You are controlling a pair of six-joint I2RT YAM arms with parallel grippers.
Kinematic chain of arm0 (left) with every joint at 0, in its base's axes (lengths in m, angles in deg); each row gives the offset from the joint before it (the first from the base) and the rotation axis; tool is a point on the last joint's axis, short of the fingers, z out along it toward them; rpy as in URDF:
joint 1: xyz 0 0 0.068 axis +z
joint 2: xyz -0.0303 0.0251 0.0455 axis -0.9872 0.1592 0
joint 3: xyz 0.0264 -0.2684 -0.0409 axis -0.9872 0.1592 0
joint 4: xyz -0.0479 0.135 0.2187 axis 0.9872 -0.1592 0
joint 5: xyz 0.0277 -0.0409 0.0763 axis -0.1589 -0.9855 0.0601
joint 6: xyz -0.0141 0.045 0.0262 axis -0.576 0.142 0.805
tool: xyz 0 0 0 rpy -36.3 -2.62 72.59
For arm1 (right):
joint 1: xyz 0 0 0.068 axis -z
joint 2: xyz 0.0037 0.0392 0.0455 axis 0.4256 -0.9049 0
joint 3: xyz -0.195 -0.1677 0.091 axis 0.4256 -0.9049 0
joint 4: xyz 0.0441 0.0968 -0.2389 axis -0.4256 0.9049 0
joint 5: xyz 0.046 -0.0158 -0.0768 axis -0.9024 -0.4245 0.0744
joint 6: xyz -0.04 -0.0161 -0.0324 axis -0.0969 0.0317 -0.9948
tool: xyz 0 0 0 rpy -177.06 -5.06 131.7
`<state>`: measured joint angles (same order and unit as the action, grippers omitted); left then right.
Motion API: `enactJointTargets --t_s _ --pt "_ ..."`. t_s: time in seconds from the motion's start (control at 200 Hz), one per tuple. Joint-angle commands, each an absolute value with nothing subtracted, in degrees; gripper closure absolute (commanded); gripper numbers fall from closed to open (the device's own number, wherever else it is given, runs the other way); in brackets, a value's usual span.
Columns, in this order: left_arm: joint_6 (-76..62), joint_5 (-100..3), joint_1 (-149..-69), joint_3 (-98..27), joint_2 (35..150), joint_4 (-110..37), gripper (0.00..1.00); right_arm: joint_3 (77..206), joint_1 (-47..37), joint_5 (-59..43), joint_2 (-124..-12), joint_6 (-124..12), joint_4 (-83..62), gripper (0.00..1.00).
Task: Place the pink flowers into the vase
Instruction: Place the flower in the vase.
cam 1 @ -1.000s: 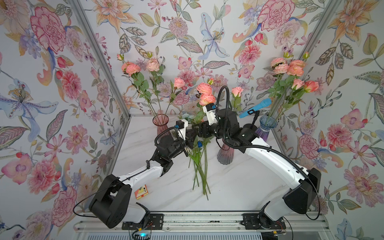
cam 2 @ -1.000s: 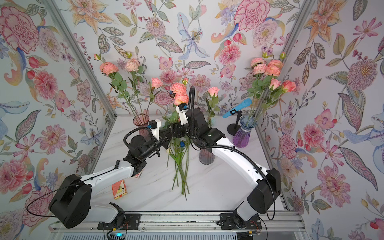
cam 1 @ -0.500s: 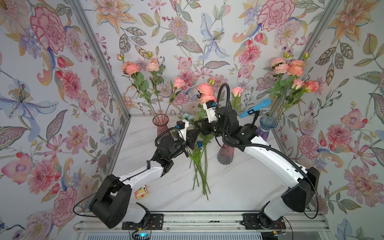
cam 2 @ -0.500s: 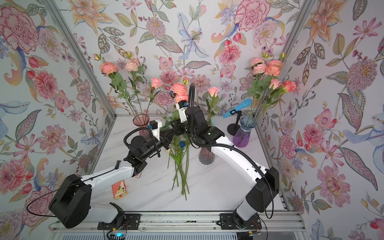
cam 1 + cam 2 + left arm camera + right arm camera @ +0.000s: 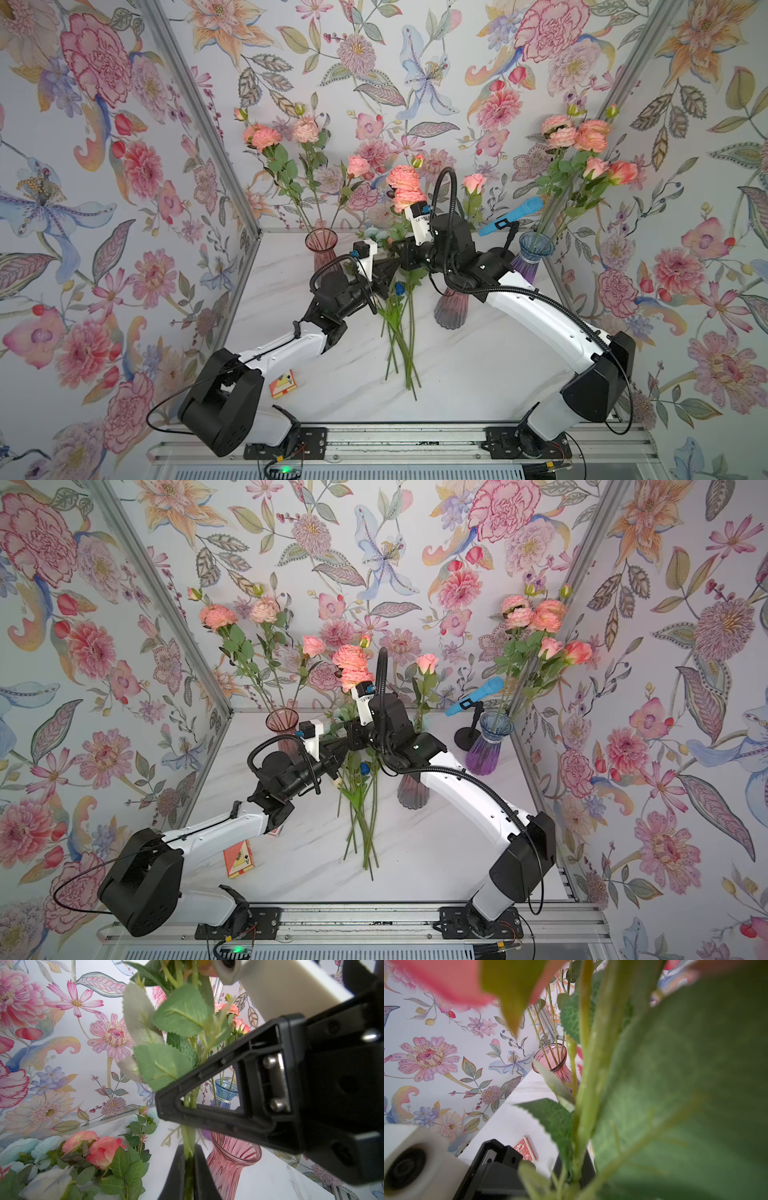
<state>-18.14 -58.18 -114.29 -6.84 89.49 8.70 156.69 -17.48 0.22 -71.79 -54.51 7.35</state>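
A stem of the pink flowers, with salmon ruffled heads (image 5: pixel 405 187), stands upright between both arms above the table's middle. My left gripper (image 5: pixel 387 272) is shut on its green stem (image 5: pixel 188 1140). My right gripper (image 5: pixel 404 255) is shut on the same stem (image 5: pixel 581 1126) slightly higher up, and its finger (image 5: pixel 207 1095) crosses the left wrist view. A ribbed dark pink vase (image 5: pixel 451 309) stands just right of the stem, partly behind the right arm. Pink roses (image 5: pixel 99 1149) lie on the table among white and pale blue blooms (image 5: pixel 47 1184).
Loose stems (image 5: pixel 401 336) lie on the white table. A pink vase (image 5: pixel 322 249) with flowers stands at the back left, and a blue vase (image 5: pixel 534 249) with flowers at the back right. Beside the blue vase is a blue microphone (image 5: pixel 511 216). A card box (image 5: pixel 282 384) lies front left.
My right gripper has closed on the held stem, just above the left gripper. The left gripper has kept its grip and stayed where it was.
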Motion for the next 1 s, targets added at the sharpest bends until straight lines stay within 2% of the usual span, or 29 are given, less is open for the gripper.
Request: enactJointTargets --t_s 0.0,0.155,0.275,0.33,0.65,0.996 --pt "-18.50 -60.17 -115.00 -7.11 89.86 10.46 0.92 157.94 -17.76 1.50 -72.33 -55.10 6.48 0.93" --pt "-18.11 -60.06 -115.05 -7.26 89.86 9.99 0.73 158.03 -17.29 2.41 -72.04 -55.63 6.55 0.96" --pt "-17.33 -60.20 -115.33 -7.52 89.86 9.11 0.47 158.28 -15.99 2.56 -71.61 -56.15 6.44 0.97" --pt "-16.80 -60.22 -115.47 -7.82 89.95 8.29 0.43 158.54 -15.21 2.37 -71.35 -56.48 6.49 0.97" --pt "-14.97 -59.93 -115.98 -8.62 89.96 5.79 0.01 163.04 -12.25 4.97 -67.91 -62.95 6.48 0.97" --pt "-12.73 -59.52 -116.98 -9.04 89.94 4.14 0.00 167.74 -8.04 7.12 -61.54 -69.40 6.53 0.96"
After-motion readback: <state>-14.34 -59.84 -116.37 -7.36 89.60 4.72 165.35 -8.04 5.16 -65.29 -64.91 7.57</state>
